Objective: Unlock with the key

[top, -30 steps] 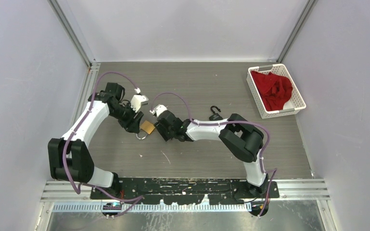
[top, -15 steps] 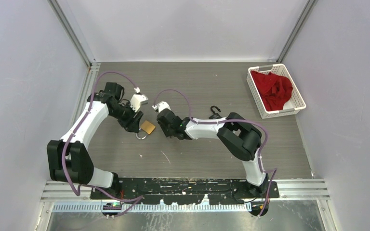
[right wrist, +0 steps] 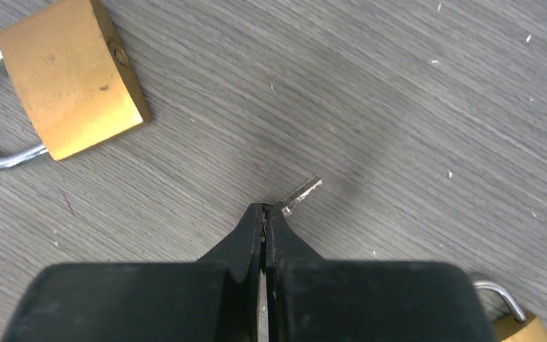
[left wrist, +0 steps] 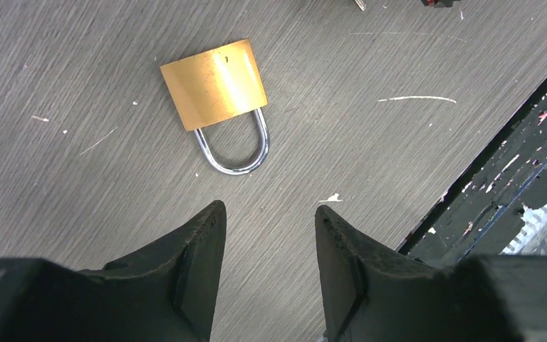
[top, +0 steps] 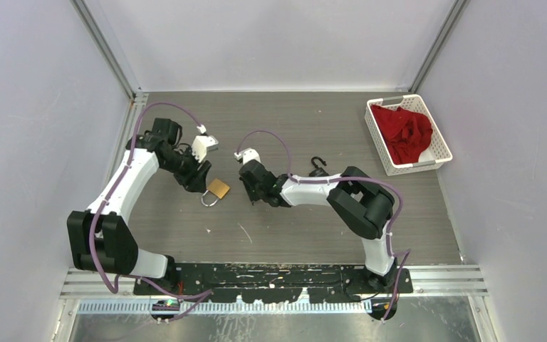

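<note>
A brass padlock [top: 218, 189] with a steel shackle lies flat on the grey table, shackle toward the near edge. In the left wrist view the padlock [left wrist: 215, 84] lies a little ahead of my left gripper [left wrist: 267, 210], which is open with nothing between its fingers. My right gripper [right wrist: 266, 209] is shut on the key, whose silver blade [right wrist: 300, 192] sticks out past the fingertips to the right. The padlock [right wrist: 71, 85] lies to that gripper's upper left, its keyhole end facing the key, with a clear gap between them. Seen from above, the right gripper [top: 255, 194] is just right of the padlock.
A white basket [top: 441, 146] with red cloth [top: 403, 132] stands at the back right. A small black hook [top: 318, 166] lies beside the right arm. A second brass padlock [right wrist: 516, 322] peeks in at the bottom right of the right wrist view. The dark base rail [top: 271, 274] runs along the near edge.
My right gripper has shut on the key and hardly moved, staying beside the padlock. The left gripper has pulled back slightly and stays open.
</note>
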`<state>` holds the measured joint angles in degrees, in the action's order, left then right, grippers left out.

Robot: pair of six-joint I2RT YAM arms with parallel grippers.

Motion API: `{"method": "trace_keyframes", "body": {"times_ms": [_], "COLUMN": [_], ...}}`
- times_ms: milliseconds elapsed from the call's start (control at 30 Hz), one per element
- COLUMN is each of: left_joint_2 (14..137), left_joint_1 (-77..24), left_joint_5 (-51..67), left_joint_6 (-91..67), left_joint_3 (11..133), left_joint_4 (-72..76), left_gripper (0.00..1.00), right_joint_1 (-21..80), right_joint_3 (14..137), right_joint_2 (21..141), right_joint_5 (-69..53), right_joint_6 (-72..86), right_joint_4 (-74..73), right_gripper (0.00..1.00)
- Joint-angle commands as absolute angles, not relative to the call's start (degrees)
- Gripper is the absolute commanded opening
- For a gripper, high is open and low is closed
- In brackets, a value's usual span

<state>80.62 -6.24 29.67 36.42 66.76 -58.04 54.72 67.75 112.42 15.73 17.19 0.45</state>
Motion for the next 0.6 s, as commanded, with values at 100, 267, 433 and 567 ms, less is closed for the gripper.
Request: {"method": "trace_keyframes", "body": {"times_ms": [100, 267, 433, 567], "left_joint_2": [78.57, 78.77, 78.24, 75.92], "left_joint_1": [-5.89, -5.89, -5.89, -5.91], "left_joint_5": [32.90, 33.63, 37.71, 45.00], "left_joint_6": [36.91, 36.89, 39.76, 47.04], "left_joint_3": [69.69, 69.77, 69.14, 67.50], "left_joint_4": [-59.58, -59.84, -61.73, -64.81], "left_gripper": [0.49, 0.48, 0.48, 0.50], "right_joint_1": [52.22, 51.59, 50.84, 48.13], "right_joint_3": [62.36, 59.91, 58.71, 56.65], "right_joint_2": [105.69, 102.88, 99.16, 95.39], "right_joint_5": [7.72, 2.88, -5.64, -16.81], "right_joint_6": [19.05, 19.20, 19.62, 22.65], "right_joint_4": [4.71, 7.89, 11.03, 15.85], "right_gripper": [0.01, 0.01, 0.01, 0.01]}}
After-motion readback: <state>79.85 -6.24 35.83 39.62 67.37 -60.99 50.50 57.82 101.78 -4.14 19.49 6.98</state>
